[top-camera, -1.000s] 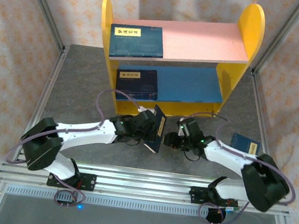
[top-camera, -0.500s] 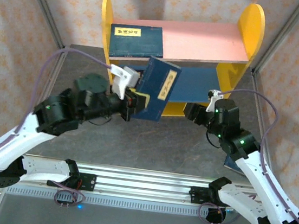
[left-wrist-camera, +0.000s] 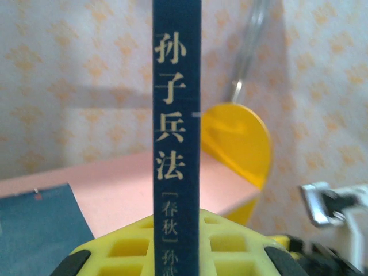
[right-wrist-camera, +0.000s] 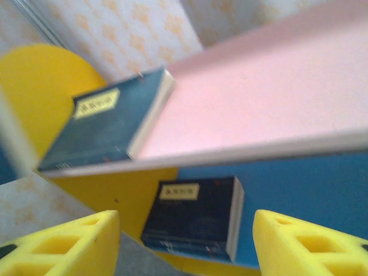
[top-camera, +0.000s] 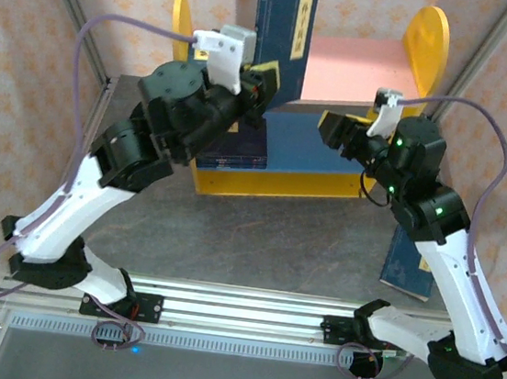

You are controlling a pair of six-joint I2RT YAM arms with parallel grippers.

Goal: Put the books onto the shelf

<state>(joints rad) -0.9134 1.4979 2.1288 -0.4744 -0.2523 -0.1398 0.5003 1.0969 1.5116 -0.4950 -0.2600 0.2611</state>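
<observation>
Left pincer (top-camera: 266,75) clamped on a book (top-camera: 284,36) held upright above the pink upper board (top-camera: 361,69) of the shelf (top-camera: 427,35); right pincer (top-camera: 333,127), jaws apart, empty, before the blue lower board (top-camera: 315,142); a second book (top-camera: 409,259) lies flat on the bench (top-camera: 275,238).

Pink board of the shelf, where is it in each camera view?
Top external: pink board at upper centre-right, right of the held book.
Left wrist: board across the lower half, both sides of the book's spine.
Right wrist: board slanting across the upper right.
Landmark: a yellow side panel at the board's end in every view.
</observation>
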